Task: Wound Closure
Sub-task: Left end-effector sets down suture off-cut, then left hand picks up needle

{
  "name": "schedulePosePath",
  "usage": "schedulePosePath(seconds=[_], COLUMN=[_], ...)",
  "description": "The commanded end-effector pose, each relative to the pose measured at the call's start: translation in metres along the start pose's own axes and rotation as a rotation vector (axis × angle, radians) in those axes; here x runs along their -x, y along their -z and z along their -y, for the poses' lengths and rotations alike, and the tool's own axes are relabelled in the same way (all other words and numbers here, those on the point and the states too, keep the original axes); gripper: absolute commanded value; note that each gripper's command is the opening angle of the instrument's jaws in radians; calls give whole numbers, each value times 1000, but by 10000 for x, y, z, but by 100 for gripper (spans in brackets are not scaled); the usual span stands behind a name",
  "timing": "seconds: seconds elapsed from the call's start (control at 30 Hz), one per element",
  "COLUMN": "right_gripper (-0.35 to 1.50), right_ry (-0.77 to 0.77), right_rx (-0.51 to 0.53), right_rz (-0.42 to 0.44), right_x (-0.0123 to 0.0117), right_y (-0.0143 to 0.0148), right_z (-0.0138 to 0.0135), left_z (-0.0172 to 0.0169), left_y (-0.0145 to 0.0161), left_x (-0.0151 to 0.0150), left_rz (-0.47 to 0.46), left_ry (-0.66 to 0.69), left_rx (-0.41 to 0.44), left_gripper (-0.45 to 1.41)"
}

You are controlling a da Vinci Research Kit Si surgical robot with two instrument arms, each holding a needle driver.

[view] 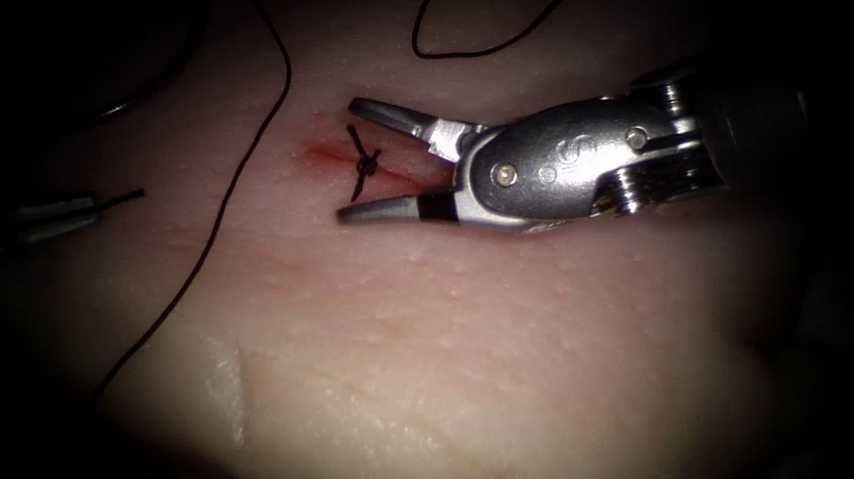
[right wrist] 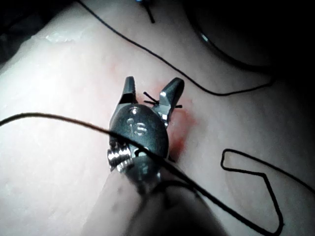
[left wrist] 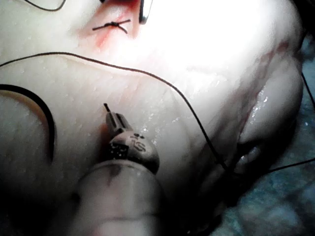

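Note:
On the tissue [view: 468, 323], a black knot [view: 366, 163] with short tails sits on the red cut [view: 322, 156]. My right tool [view: 347, 162] comes in from the right with its jaws wide open, one jaw on each side of the knot and nothing held between them. The right wrist view shows the same open tool [right wrist: 151, 91] around the knot [right wrist: 156, 101]. Far to the left of the cut, my left tool [view: 94, 206] is shut on a short end of thread [view: 122, 197]. In the left wrist view that tool [left wrist: 112, 118] has the thread end [left wrist: 105, 105] sticking out of its tip.
A long thread [view: 253, 141] runs down the tissue left of the cut. Another loop of thread [view: 477, 50] lies above the right tool. A thick dark curved line [left wrist: 47, 115] lies on the tissue beside the left tool. The tissue drops off at its edge [left wrist: 256, 142].

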Motion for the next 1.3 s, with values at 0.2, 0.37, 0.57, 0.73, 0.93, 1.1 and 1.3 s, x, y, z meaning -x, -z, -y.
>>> schedulePosePath(seconds=[0.2, 0.37, 0.57, 0.73, 0.93, 1.1, 1.3], right_gripper=[118, 118, 118, 118, 118, 118, 116], right_ry=[0, 0, 0, 1, 1, 1, -17], right_rx=[-1, -3, -7, -7, -7, -8, -10], right_rz=[-3, -5, -6, -9, -10, -10, -12], right_x=[2, -1, -1, 0, -1, -3, -4], right_y=[-2, -1, 3, 5, 6, 6, 13], right_z=[10, 13, 14, 15, 15, 18, 19], left_z=[-25, -27, -27, -27, -26, -14, 0], left_y=[-15, -22, -17, -4, 9, 18, 25], left_x=[28, 33, 33, 27, 15, -3, -37], left_rz=[-1, -19, -29, -30, -25, -28, -143], left_ry=[37, 53, 68, 82, 95, 123, 147], left_rx=[-14, 3, 22, 35, 43, 50, 76], left_gripper=[-20, 36, 74, 81, 78, 79, 76])
